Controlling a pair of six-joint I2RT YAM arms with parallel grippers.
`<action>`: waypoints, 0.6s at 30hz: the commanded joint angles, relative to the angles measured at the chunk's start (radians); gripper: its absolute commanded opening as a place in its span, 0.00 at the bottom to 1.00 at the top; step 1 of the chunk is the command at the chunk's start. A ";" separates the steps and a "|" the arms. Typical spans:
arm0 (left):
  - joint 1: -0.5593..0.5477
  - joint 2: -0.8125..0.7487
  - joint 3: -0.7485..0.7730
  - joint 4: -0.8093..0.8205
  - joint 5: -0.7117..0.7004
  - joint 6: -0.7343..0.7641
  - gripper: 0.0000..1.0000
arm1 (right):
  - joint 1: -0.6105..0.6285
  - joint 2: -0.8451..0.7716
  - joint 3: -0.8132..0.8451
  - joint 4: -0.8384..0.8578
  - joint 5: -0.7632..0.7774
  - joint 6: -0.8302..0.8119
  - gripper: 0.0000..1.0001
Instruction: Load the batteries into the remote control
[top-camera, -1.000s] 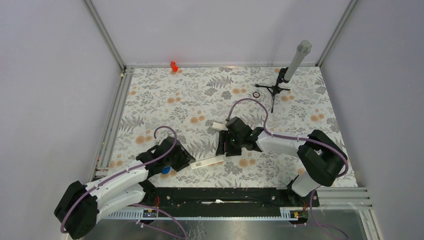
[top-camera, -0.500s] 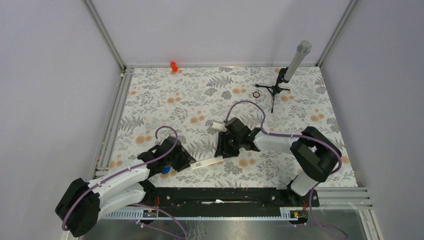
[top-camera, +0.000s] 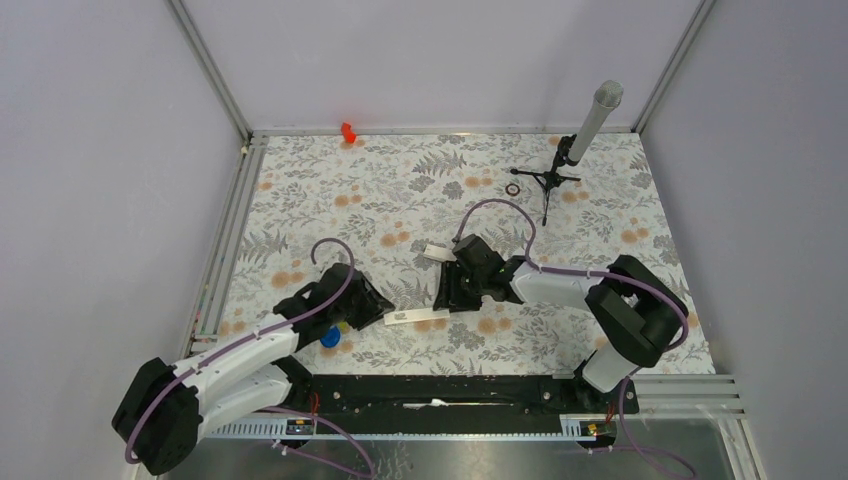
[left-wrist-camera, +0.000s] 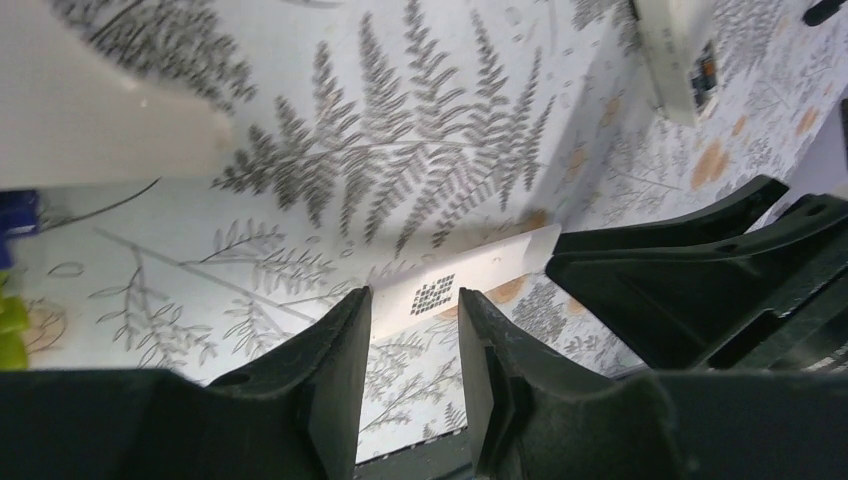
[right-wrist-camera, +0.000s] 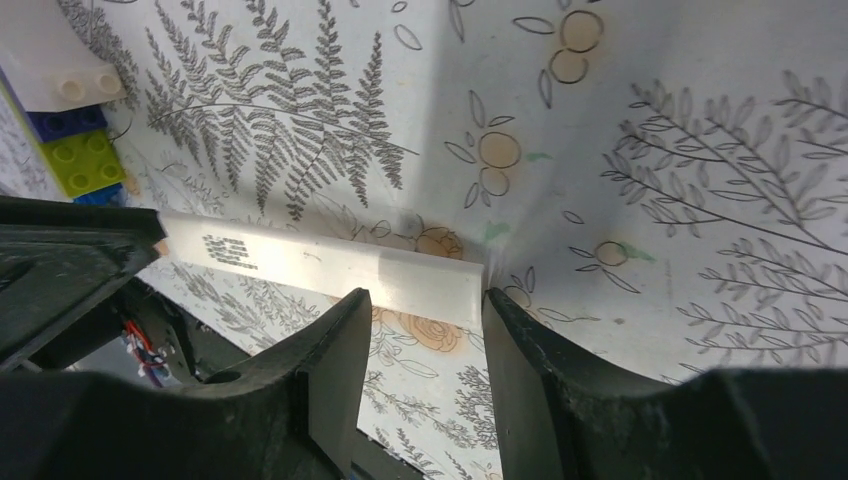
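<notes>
You are apparently squaring up remote control (top-camera: 415, 318), lying flat between your grippers. Your left gripper (left-wrist-camera: 413, 300) narrowly parted, right gripper (right-wrist-camera: 420, 300) wider, both straddling it, clamping nothing. No batteries showing; next move likely locating them.

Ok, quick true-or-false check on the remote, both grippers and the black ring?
The remote control lies on the table between the left gripper and the right gripper. True.
The right gripper clamps a battery. False: only the remote's end shows between its parted jaws.
The black ring lies by the microphone stand. True.
The red object touches the remote. False: it sits at the table's far edge.
</notes>
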 joint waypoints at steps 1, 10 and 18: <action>0.002 0.058 0.101 0.119 0.050 0.055 0.37 | 0.000 -0.063 0.045 -0.013 0.061 -0.004 0.52; 0.009 0.187 0.194 0.138 0.092 0.104 0.37 | -0.042 -0.088 0.100 -0.070 0.127 -0.046 0.52; 0.018 0.269 0.241 0.204 0.121 0.105 0.37 | -0.094 -0.088 0.146 -0.109 0.175 -0.088 0.52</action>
